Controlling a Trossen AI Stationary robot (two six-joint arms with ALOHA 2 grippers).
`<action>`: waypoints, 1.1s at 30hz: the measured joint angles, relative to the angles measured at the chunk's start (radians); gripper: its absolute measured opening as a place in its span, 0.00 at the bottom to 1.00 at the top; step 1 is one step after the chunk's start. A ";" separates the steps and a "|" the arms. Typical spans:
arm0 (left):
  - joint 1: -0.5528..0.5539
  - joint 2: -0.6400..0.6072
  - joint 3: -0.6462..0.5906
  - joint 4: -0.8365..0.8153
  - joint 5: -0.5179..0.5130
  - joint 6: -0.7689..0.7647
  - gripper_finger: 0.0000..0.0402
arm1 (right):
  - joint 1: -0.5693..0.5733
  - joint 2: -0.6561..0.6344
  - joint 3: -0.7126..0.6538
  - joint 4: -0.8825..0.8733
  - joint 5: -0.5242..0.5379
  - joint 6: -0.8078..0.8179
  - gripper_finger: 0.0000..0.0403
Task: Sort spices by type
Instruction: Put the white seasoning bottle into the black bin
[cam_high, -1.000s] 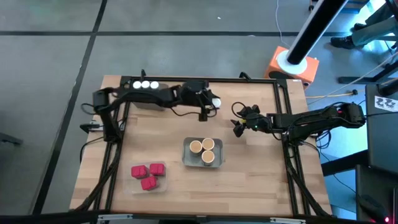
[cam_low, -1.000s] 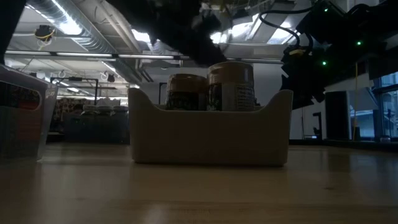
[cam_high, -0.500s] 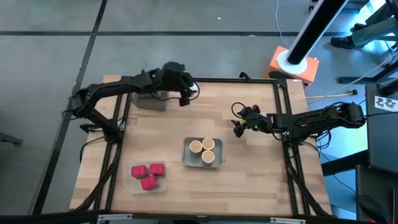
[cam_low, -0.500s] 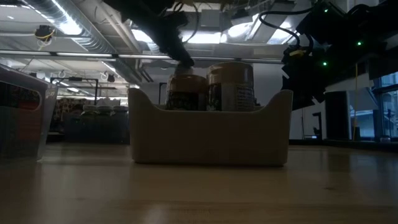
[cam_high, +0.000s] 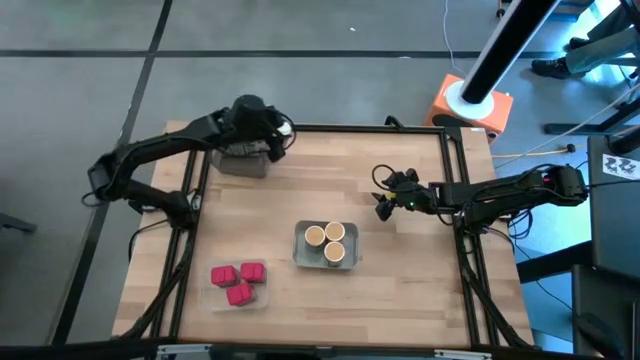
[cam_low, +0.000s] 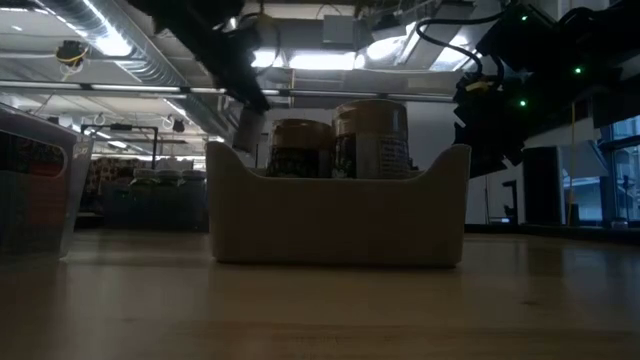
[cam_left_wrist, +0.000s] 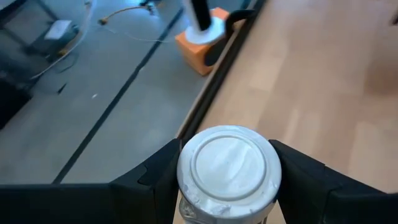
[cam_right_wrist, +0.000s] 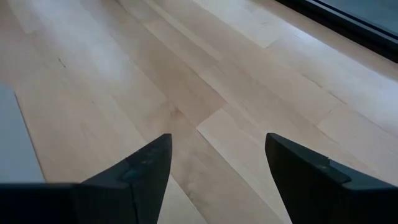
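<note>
left claw (cam_left_wrist: 227, 177): my fingers (cam_left_wrist: 155, 174) are clamped on either side of a white-capped jar (cam_left_wrist: 228, 167); in the high view this claw (cam_high: 262, 140) hangs over the grey tray (cam_high: 240, 163) at the table's far left corner.
white-capped jar: upright between my fingers, cap toward the wrist camera, with the table edge and the floor showing past it.
grey tray: at the far left corner, mostly hidden under my left arm; i cannot tell what sits in it.
right claw (cam_right_wrist: 217, 165): fingers (cam_right_wrist: 143, 165) apart with only bare wood between them; in the high view it (cam_high: 385, 205) is low over the table's right part, well apart from the jars.
tan-lidded jars (cam_high: 327, 241): three, packed together in a tray (cam_high: 299, 250) near the table's middle; the low view shows two of them (cam_low: 340, 137) standing upright above the tray wall (cam_low: 335, 220).
red boxes (cam_high: 237, 280): three, clustered in a clear tray (cam_high: 262, 292) at the near left of the table.
table (cam_high: 400, 290): light wood with a dark frame along its edges.
beyond the table: an orange base (cam_high: 475, 105) with a dark pole stands on the floor off the far right corner.
</note>
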 joint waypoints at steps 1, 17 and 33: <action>0.008 -0.022 -0.024 0.011 -0.003 -0.010 0.48 | 0.000 0.000 0.000 0.000 0.000 0.000 0.64; 0.048 -0.152 -0.238 0.040 -0.173 -0.218 0.48 | 0.000 0.000 0.000 0.002 0.001 0.000 0.64; 0.048 -0.151 -0.363 0.139 -0.173 -0.202 0.48 | 0.000 0.000 0.000 0.003 0.001 0.000 0.64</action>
